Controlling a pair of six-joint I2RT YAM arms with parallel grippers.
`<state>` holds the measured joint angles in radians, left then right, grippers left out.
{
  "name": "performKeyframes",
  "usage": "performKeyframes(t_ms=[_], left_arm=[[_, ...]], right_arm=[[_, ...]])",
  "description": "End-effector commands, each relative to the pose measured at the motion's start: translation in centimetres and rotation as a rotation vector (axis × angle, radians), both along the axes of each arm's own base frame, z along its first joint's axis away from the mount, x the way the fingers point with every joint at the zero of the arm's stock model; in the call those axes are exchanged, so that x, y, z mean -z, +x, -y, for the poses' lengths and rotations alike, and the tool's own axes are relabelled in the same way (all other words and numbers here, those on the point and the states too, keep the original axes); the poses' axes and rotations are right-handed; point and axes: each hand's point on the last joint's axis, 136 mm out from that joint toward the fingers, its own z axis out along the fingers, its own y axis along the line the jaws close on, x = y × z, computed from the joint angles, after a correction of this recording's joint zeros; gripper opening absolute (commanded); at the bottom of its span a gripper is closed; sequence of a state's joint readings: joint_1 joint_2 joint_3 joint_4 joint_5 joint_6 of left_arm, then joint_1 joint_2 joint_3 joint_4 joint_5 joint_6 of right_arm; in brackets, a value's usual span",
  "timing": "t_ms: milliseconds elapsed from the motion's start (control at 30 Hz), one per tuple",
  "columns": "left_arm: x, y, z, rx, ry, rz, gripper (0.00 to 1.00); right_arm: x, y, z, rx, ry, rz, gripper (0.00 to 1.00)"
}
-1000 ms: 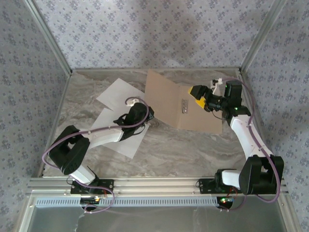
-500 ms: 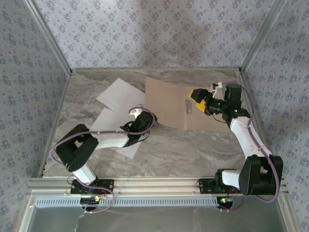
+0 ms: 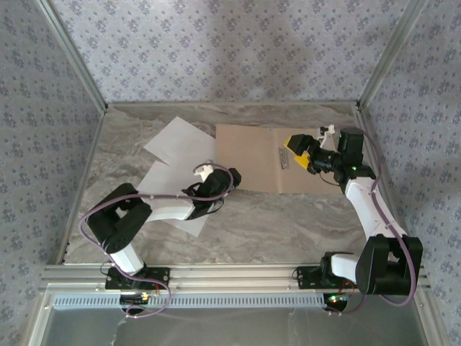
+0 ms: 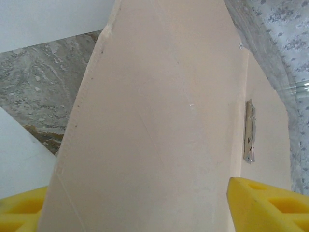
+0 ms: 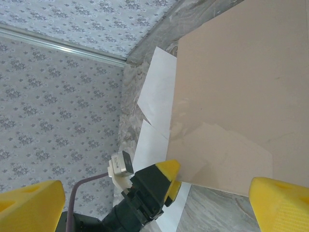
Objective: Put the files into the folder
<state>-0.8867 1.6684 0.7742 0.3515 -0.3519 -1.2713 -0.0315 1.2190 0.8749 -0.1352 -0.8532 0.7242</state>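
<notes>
Nearest the arm bases, a plain white rectangular paper sheet [image 3: 155,178] lies flat on the grey marbled tabletop [image 3: 288,223], with my left arm stretched across it. The left gripper [image 4: 145,210] sits at the near-left edge of the thin tan cardboard folder [image 3: 248,155]. On its wrist camera I see the yellow fingertips [image 4: 268,205] spread wide at either side, and the folder's edge runs between them unpinched.

The folder lies opened out on the table, right of centre, with both halves showing. Inside it is a small metal clip [image 3: 283,158], just right of the spine. Both sheets lie outside the folder, to its left.

The right gripper [image 3: 297,150] hangs over the folder's right half beside the clip, its fingers spread wide. Farther back, a second plain white paper sheet [image 3: 180,144] lies at an angle, its right corner meeting the folder's left edge. I cannot tell whether that corner slips under the cardboard.

The overhead view gives me the whole layout. The left wrist view shows the clip close up as a narrow silver strip. The right wrist view looks back across the folder, catching the left gripper's black body and one yellow finger at the folder's corner, with the patterned wall [image 5: 58,72] behind.
</notes>
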Motion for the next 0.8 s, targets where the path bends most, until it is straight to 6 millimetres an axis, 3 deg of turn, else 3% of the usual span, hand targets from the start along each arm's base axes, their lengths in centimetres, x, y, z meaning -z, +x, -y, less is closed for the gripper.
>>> performKeyframes(t_ms=[0, 233, 500, 767], left_arm=[[-2.0, -0.7, -0.7, -0.017, -0.019, -0.008, 0.79], [-2.5, -3.2, -4.7, -0.056, 0.070, -0.061, 0.94], [-2.9, -5.4, -8.3, 0.010, 0.215, -0.107, 0.97], [-2.6, -6.4, -8.0, 0.204, 0.217, -0.165, 0.96]], right_arm=[[-0.2, -0.4, 0.0, -0.011, 0.001, 0.022, 1.00], [-0.1, -0.4, -0.4, -0.016, 0.004, 0.020, 1.00], [-0.4, -0.5, -2.1, -0.052, 0.002, 0.040, 1.00], [-0.4, -0.6, -4.3, -0.100, -0.007, 0.055, 1.00]])
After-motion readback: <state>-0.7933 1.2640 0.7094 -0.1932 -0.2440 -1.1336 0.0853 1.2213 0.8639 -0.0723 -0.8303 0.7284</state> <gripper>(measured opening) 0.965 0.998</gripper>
